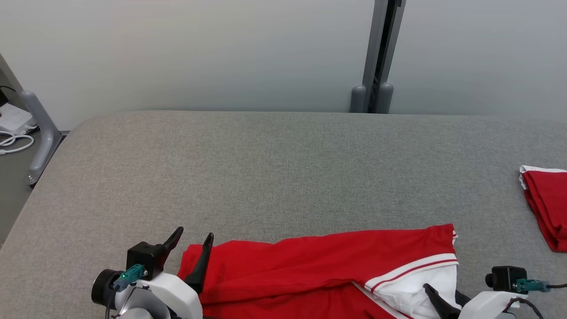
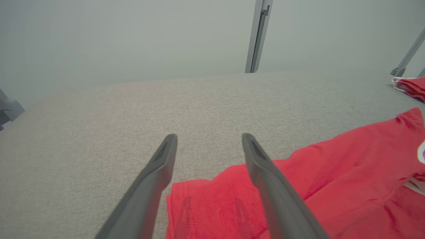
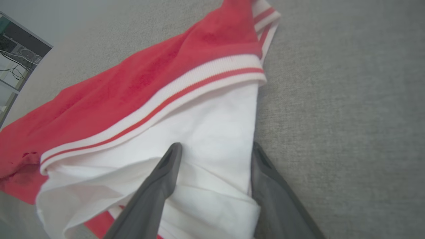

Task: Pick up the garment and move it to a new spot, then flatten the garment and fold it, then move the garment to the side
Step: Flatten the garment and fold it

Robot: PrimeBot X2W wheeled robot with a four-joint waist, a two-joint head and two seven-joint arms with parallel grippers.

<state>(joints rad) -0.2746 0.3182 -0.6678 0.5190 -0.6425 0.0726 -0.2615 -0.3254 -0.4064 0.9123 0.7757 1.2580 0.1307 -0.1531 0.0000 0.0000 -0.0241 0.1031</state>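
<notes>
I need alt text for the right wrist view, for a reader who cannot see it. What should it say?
The right claw, open, points over the white panel of a red garment with white-and-red striped trim, lying rumpled on a grey fabric table. One finger is over the white cloth, the other along its edge.

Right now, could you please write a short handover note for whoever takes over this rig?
Left tool: open, holding nothing, poised at the left end of the red garment.
Right tool: open, holding nothing, over the garment's white part at its right end.
Garment: lies rumpled along the near edge of the grey table, not flat. A second red garment lies at the table's far right.
Done: nothing I can confirm; no grasp yet.
Left: likely grasp, reposition, flatten, fold, move aside.
</notes>
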